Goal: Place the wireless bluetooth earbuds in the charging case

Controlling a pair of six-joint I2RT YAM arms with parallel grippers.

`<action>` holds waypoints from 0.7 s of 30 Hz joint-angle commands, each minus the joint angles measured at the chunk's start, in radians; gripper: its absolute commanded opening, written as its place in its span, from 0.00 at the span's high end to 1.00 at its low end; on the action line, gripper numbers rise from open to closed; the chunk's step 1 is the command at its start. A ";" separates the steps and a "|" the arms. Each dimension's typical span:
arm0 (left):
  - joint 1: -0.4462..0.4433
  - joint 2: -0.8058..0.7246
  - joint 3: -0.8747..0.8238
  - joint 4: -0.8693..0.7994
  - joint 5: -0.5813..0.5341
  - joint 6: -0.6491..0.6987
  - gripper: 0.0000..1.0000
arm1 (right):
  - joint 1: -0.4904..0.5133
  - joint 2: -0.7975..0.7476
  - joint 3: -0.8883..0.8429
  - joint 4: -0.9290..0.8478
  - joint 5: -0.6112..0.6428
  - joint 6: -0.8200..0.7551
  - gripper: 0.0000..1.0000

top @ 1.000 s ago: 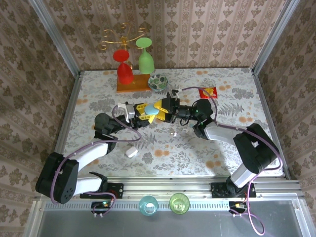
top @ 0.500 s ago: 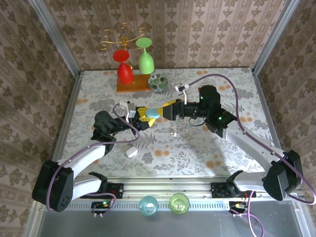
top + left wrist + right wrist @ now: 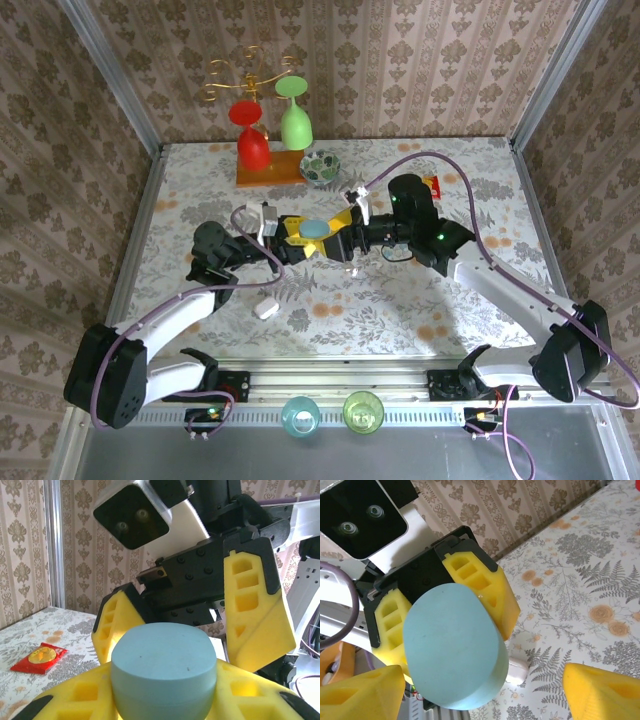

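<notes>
The blue case [image 3: 164,672], lid closed, is clamped in the left claw [image 3: 165,700]. Over the last second the right arm has been swung outward, and the right claw [image 3: 480,690], fingers apart, has been brought in from 3 o'clock to face the case. Lid-opening is judged next. A tiny pale piece [image 3: 352,270], perhaps an earbud, lies on the table [image 3: 450,300] at 5 o'clock.

Beige damask-wallpapered walls [image 3: 400,60] enclose a bench [image 3: 400,310] covered in fern-and-flower print, aluminium posts [image 3: 110,75] standing at its rear corners.
</notes>
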 commanded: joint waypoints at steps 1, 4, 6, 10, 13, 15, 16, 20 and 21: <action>-0.014 -0.003 0.032 0.027 0.033 -0.033 0.77 | 0.001 0.004 0.029 -0.026 0.091 -0.028 0.21; -0.019 -0.006 0.029 0.022 0.048 -0.023 0.77 | -0.009 -0.012 0.014 0.019 0.105 0.005 0.24; -0.019 -0.008 0.027 0.013 0.054 -0.016 0.78 | -0.018 -0.022 0.006 0.047 0.105 0.023 0.25; -0.019 -0.015 0.026 0.014 0.061 -0.018 0.77 | -0.037 -0.032 0.005 0.041 0.127 0.024 0.27; -0.020 -0.018 0.026 0.016 0.068 -0.014 0.78 | -0.041 -0.034 0.008 0.033 0.132 0.015 0.27; -0.022 -0.017 0.026 0.017 0.071 -0.014 0.78 | -0.042 -0.031 0.012 0.033 0.131 0.014 0.27; -0.022 -0.017 0.026 0.019 0.072 -0.015 0.78 | -0.041 -0.030 0.015 0.032 0.133 0.014 0.27; -0.022 -0.017 0.027 0.029 0.080 -0.024 0.78 | -0.041 -0.024 0.022 0.024 0.155 0.001 0.28; -0.022 -0.017 0.029 0.030 0.081 -0.026 0.78 | -0.041 -0.024 0.026 0.021 0.160 -0.003 0.28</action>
